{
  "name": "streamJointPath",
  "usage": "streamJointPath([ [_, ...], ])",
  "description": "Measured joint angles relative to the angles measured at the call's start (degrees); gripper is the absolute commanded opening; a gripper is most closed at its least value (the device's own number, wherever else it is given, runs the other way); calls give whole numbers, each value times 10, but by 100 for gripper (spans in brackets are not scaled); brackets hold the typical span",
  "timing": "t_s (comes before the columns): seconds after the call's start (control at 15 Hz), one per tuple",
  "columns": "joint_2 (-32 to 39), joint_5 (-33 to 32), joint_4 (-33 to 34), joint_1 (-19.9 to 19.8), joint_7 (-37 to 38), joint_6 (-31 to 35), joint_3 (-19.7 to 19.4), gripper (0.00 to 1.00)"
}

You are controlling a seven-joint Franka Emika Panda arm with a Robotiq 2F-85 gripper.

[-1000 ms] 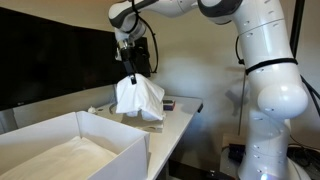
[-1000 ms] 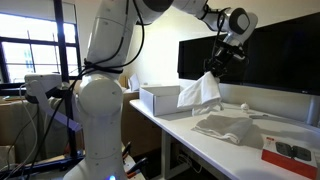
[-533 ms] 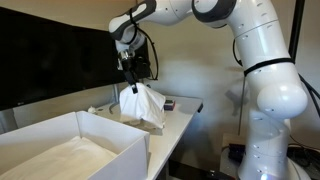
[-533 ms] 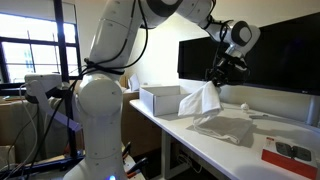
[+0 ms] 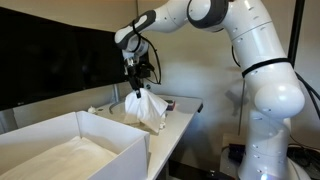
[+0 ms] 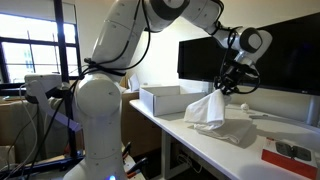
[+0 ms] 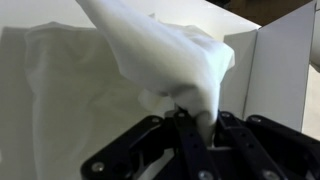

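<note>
Above table (image 6: pixel 186 136) — tool (image 6: pixel 228 88) has carried cloth (image 6: pixel 207 110) lower, farther along.

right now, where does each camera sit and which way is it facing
An exterior view: off the box end of the table, looking along it past the box to the end effector pinching a cloth; the arm fills the right.
An exterior view: off the opposite end, looking back toward the box; the arm stands at left.
Wrist view: on the wrist, looking along the end effector at the cloth.
Shared: all three show cloth, box and end effector.
</note>
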Motion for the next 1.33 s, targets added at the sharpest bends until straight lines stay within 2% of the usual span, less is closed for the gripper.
streamJointPath([
  [0.67, 18, -30, -4, -36, 0, 24, -16, 7],
  [0.73, 23, -36, -7, -36, 0, 28, -16, 32],
  [0.8, 29, -43, -9, -35, 0, 29, -15, 46],
  [1.33, 61, -96, -12, -27, 24, 30, -2, 96],
])
